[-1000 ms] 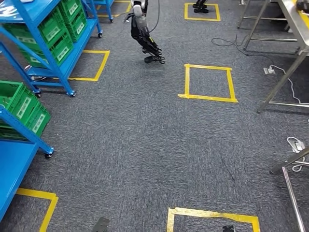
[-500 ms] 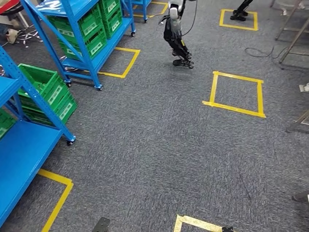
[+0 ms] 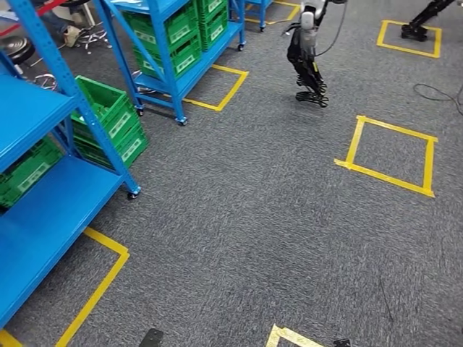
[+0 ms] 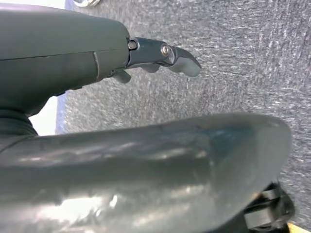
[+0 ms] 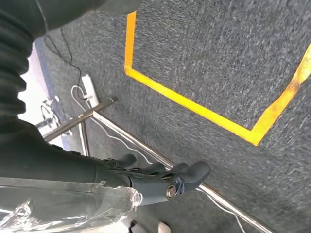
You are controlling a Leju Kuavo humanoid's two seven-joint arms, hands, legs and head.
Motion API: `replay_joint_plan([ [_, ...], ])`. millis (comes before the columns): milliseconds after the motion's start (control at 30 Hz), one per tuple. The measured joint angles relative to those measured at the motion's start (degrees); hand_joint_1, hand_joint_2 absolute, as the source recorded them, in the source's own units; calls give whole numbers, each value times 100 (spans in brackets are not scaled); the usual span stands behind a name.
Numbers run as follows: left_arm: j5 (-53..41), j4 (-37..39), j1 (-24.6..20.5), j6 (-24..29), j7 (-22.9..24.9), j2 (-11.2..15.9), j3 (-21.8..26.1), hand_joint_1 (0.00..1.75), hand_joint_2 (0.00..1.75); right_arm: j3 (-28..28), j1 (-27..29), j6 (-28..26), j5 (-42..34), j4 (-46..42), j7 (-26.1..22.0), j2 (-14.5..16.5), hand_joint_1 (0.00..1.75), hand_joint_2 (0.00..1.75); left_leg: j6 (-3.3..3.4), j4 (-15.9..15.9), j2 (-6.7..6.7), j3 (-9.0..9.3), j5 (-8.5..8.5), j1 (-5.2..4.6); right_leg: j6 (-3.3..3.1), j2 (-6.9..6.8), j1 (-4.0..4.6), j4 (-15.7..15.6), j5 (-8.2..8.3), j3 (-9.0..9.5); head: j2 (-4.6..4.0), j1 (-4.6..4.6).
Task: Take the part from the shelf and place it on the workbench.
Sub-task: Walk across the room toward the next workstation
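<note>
Two blue shelves stand at the left in the head view: a near one point(image 3: 49, 210) with bare lower boards and a farther one point(image 3: 169, 43). Green crates point(image 3: 109, 123) sit on their low levels; what lies inside is hidden, and I cannot pick out the part. My left hand point(image 4: 73, 53) hangs over grey carpet, its dark fingers point(image 4: 176, 56) stretched out with nothing in them. My right hand point(image 5: 121, 182) hangs too, its fingers point(image 5: 190, 174) loosely extended and holding nothing.
Another robot point(image 3: 307, 58) stands on the carpet at the back. Yellow tape squares point(image 3: 391, 152) mark the floor. In the right wrist view, a metal frame leg point(image 5: 95, 114), a white power strip point(image 5: 89, 90) and cables lie close by.
The camera has swung left: the whole scene slid right, the metal tables left the head view, and the blue shelves now take up more of the left side.
</note>
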Motion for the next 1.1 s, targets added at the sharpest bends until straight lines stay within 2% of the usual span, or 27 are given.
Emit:
replay_joint_plan([
  [67, 0, 0, 14, 8, 0, -1, 5, 0, 0, -9, -16, 15, -3, 0, 2, 3, 0, 175, 65, -49, -102, -9, 8, -7, 64, -105, -1, -16, -11, 22, 0, 11],
  [100, 0, -1, 25, 13, 0, 0, 9, 0, 0, -13, -26, 16, -4, 0, 2, 5, 0, 175, 97, -66, -159, -5, 21, 3, 97, -61, -13, 10, -45, 18, 0, 15],
  [133, 0, -1, 28, 19, 0, 0, 13, 0, 0, -19, -34, 15, -4, 0, 2, 6, 0, 175, 131, -82, -218, 1, 37, 18, 128, 49, -24, 127, -129, -27, 0, 26],
  [167, 0, -2, 23, 23, 0, -1, 16, 0, 0, -26, -34, 15, -5, 0, 2, 6, 0, 175, 158, -94, -281, 10, 51, 35, 153, 197, -35, 366, -270, -133, 0, 44],
  [200, -1, -2, 15, 27, 0, -4, 17, 0, 0, -37, -29, 14, -5, 0, 3, 6, 0, 175, 173, -95, -344, 8, 54, 40, 170, 357, -42, 723, -447, -291, 0, 66],
  [233, -3, -1, 7, 29, 0, -7, 17, 0, 0, -49, -19, 13, -8, 1, 5, 7, 0, 175, 185, -94, -417, 6, 56, 43, 179, 450, -44, 1126, -618, -485, 0, 79],
  [267, -4, -1, 6, 30, 0, -9, 19, 0, 0, -61, -7, 13, -11, 2, 10, 7, 0, 175, 190, -93, -492, 7, 57, 43, 187, 491, -45, 1451, -719, -653, 0, 87],
  [300, -6, -1, 12, 30, 0, -8, 20, 0, 0, -73, 3, 12, -16, 3, 14, 8, 0, 175, 190, -92, -568, 8, 57, 43, 191, 510, -47, 1602, -714, -747, 0, 89],
  [333, -7, -1, 18, 31, 0, -6, 22, 0, 0, -83, 8, 12, -20, 4, 17, 8, 0, 175, 186, -89, -645, 11, 59, 46, 192, 522, -52, 1532, -599, -737, 0, 87],
  [367, -7, -1, 22, 31, 0, -6, 23, 0, 0, -89, 7, 12, -23, 4, 18, 8, 0, 175, 177, -84, -723, 14, 60, 51, 194, 555, -63, 1249, -399, -622, 0, 87],
  [433, -11, 0, 16, 31, 0, -7, 25, 0, 0, -98, 0, 12, -32, 5, 17, 11, 0, 175, 125, -51, -872, 4, 52, 60, 200, 794, -112, 473, -55, -272, 0, 89],
  [467, -14, 0, 10, 32, 0, -8, 26, 0, 0, -105, -1, 13, -38, 7, 17, 15, 0, 175, 87, -36, -938, -12, 54, 62, 189, 913, -130, 203, 22, -141, 0, 88],
  [500, -15, 0, 8, 32, 0, -8, 26, 0, 0, -113, -4, 13, -44, 9, 17, 19, 0, 175, 46, -30, -993, -33, 62, 68, 166, 996, -135, 71, 31, -77, 0, 90],
  [567, -15, 0, 20, 33, 0, -7, 26, 0, 0, -127, -11, 15, -57, 11, 20, 26, 0, 175, -26, -53, -1086, -66, 97, 89, 82, 940, -113, 50, 32, -62, 0, 89],
  [633, -15, 0, 30, 33, -3, -10, 28, 0, 0, -134, -17, 19, -73, 11, 20, 29, 0, 175, -78, 42, -917, -130, 17, 85, -4, 817, -102, 25, 60, -57, 0, 62],
  [700, -15, 0, 10, 33, -11, -16, 30, 0, 0, -138, -7, 22, -82, 11, 17, 30, 0, 175, -110, 572, -614, -385, -308, 66, -68, 664, -88, 6, 68, -55, 0, 20],
  [733, -15, 0, -1, 34, -17, -19, 30, 0, 0, -140, 2, 23, -82, 11, 16, 30, 0, 175, -120, 967, -537, -575, -503, 65, -88, 581, -74, 5, 63, -56, 0, 7],
  [767, -15, 0, -5, 34, -21, -21, 30, 0, 0, -143, 7, 24, -82, 11, 16, 30, 0, 175, -125, 1325, -507, -746, -644, 66, -99, 496, -62, 5, 57, -58, 0, 7],
  [800, -14, 0, 1, 34, -24, -22, 31, 0, 0, -149, 8, 25, -82, 11, 16, 30, 0, 175, -122, 1531, -497, -840, -682, 65, -106, 415, -54, 5, 51, -56, 0, 7],
  [833, -14, 0, 10, 34, -28, -22, 32, 0, 0, -156, 3, 25, -82, 11, 16, 30, 0, 175, -114, 1538, -492, -835, -616, 63, -110, 343, -47, 5, 46, -51, 0, 7],
  [867, -13, 0, 16, 33, -33, -22, 33, 0, 0, -162, -4, 25, -82, 11, 15, 30, 0, 175, -97, 1333, -470, -721, -457, 58, -109, 275, -43, 5, 40, -42, 0, 7],
  [900, -13, 0, 17, 33, -41, -22, 35, 0, 0, -167, -12, 25, -82, 11, 11, 30, 0, 175, -70, 987, -395, -529, -262, 46, -103, 213, -39, 5, 31, -27, 0, 7],
  [933, -13, -1, 11, 33, -49, -23, 37, 0, 0, -171, -16, 24, -81, 11, 6, 30, 0, 175, -41, 601, -249, -321, -104, 22, -86, 156, -23, 12, 15, -14, 0, 6],
  [1000, -13, -1, -16, 34, -59, -28, 39, 0, 0, -178, -20, 21, -79, 11, -2, 30, 0, 175, 22, 83, -28, -55, 19, -23, -34, 45, 11, 27, -17, -1, 0, 5],
  [1033, -11, -1, -22, 34, -61, -31, 40, 0, 0, -183, -23, 20, -78, 11, -4, 30, 0, 175, 47, -8, -2, -24, 11, -41, -6, -14, 24, 26, -27, 6, 0, 6],
  [1067, -8, 0, -20, 35, -62, -33, 43, 0, 0, -189, -32, 19, -77, 10, -8, 30, 0, 175, 78, -37, -66, -24, 7, -41, 21, -76, 26, 16, -31, 20, 0, 6],
  [1100, -3, 0, -7, 36, -67, -33, 46, 0, 0, -196, -46, 18, -76, 10, -15, 30, 0, 175, 106, -57, -125, -23, 23, -31, 55, -70, 18, 15, -45, 33, 0, 12],
])
